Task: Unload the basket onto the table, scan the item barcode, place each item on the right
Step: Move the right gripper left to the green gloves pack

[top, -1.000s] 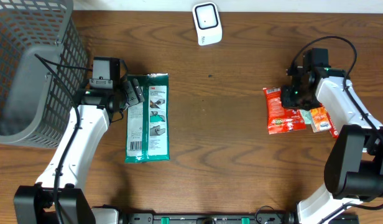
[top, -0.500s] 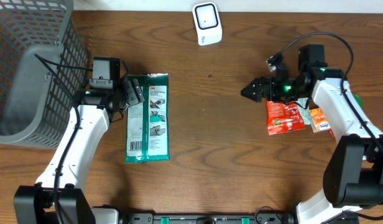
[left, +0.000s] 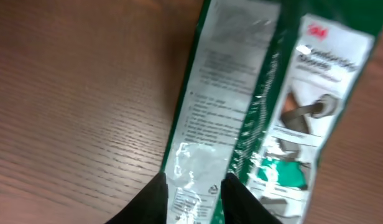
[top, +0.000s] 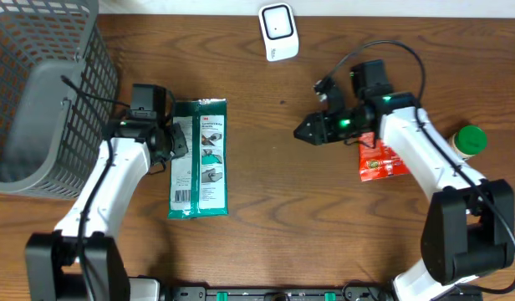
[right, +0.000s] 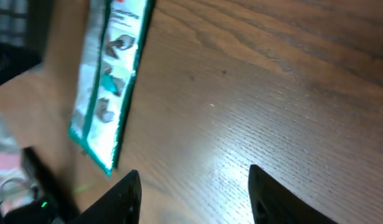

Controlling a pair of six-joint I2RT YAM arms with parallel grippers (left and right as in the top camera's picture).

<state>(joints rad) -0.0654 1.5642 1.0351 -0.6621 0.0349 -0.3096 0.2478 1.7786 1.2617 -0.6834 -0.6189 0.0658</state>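
Note:
The item is a long green 3M package [top: 200,159] lying flat on the wooden table, left of centre. My left gripper [top: 175,140] sits at its upper left edge. In the left wrist view the two black fingers [left: 151,200] are drawn in above the package's silvery strip [left: 219,124], which lies flat below the narrow, empty gap of the left gripper [left: 194,200]. The white scanner [top: 278,32] stands at the back centre. My right gripper [top: 306,131] hovers open over bare wood right of centre with nothing in it. Its wrist view shows the right gripper [right: 198,196] and the package [right: 110,81] far off.
A grey mesh basket [top: 40,92] fills the back left corner. A red snack packet [top: 383,160] lies under the right arm, and a green-capped bottle [top: 471,140] stands further right. Bare wood lies between the package and the right gripper.
The left jaws have narrowed above the package. The right arm left the red packet and swung left toward the table's middle, uncovering the green-capped bottle.

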